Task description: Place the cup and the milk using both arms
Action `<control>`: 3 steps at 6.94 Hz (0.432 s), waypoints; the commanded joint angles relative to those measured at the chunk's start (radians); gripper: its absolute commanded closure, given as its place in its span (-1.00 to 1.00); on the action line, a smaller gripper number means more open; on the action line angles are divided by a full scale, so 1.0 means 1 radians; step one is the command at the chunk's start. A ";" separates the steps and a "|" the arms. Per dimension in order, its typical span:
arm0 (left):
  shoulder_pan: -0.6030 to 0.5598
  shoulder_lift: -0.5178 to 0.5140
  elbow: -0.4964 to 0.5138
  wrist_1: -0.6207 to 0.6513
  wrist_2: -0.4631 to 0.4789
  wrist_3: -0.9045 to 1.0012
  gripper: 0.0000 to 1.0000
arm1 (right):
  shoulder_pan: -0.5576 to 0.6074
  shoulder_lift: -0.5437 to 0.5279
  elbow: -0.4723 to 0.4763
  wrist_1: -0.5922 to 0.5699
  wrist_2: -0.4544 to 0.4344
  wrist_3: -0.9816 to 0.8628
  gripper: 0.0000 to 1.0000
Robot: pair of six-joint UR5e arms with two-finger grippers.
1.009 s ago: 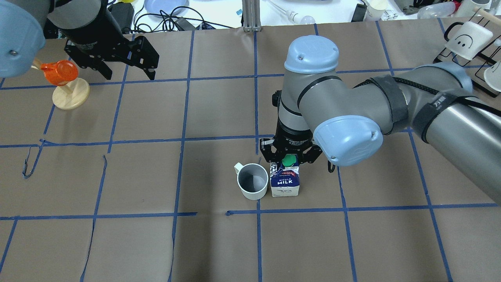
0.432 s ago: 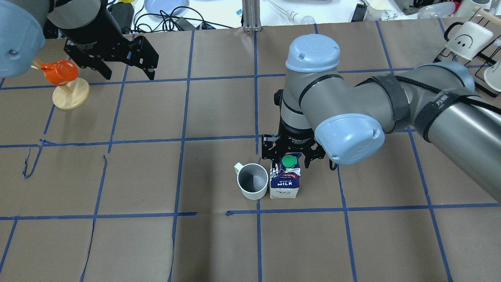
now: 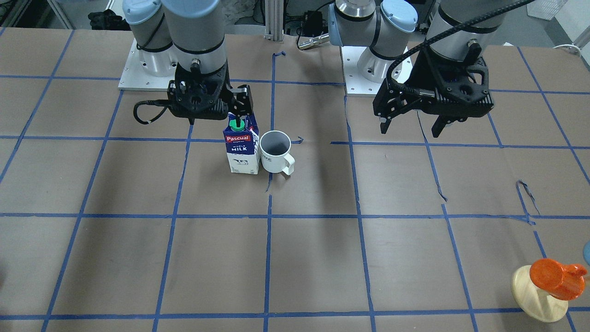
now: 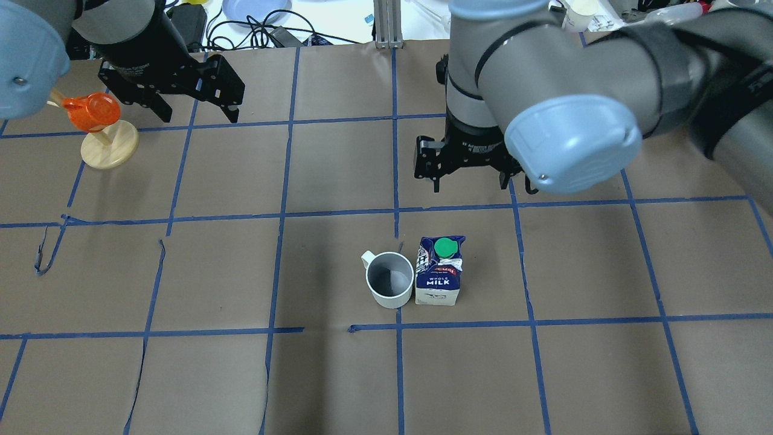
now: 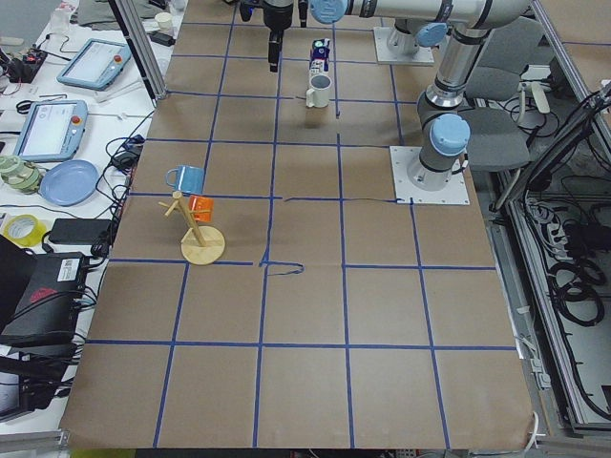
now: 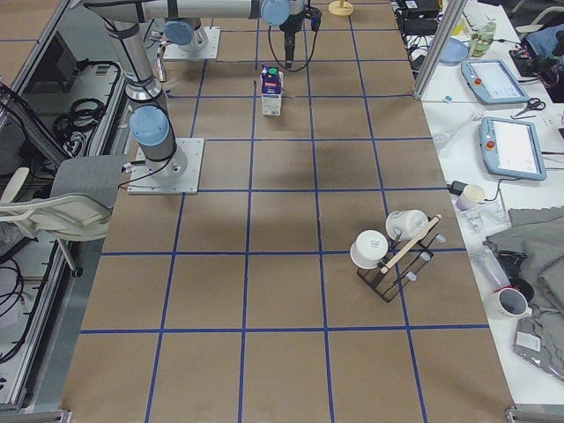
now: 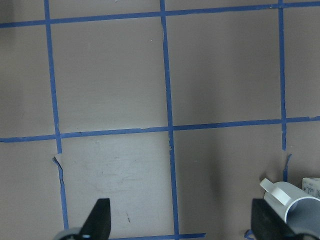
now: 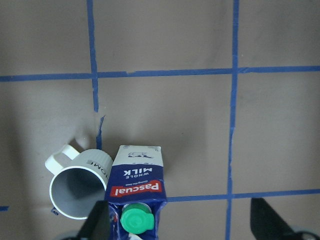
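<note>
The white cup [image 4: 390,279] with a grey inside stands upright on the brown table, touching or nearly touching the blue and white milk carton [image 4: 439,272] on its right. Both also show in the front view, the cup [image 3: 275,151] and the milk [image 3: 242,150], and in the right wrist view, the cup [image 8: 80,192] and the milk [image 8: 135,190]. My right gripper [image 4: 470,181] is open and empty, raised above the milk. My left gripper [image 4: 199,112] is open and empty, far left, high over the table. The cup's rim [image 7: 300,210] shows at the left wrist view's lower right.
An orange cup on a pale wooden stand [image 4: 99,130] sits just left of my left gripper. A black rack with white mugs [image 4: 724,60] stands at the far right. Cables and a blue plate [image 4: 253,9] lie beyond the table's far edge.
My right gripper, which stood around the milk's top, has risen clear of it. The milk and cup stay standing in place. The left arm has not moved.
</note>
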 commanded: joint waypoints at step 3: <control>0.000 -0.001 -0.001 0.000 -0.001 0.000 -1.00 | -0.074 0.006 -0.168 0.159 -0.051 -0.030 -1.00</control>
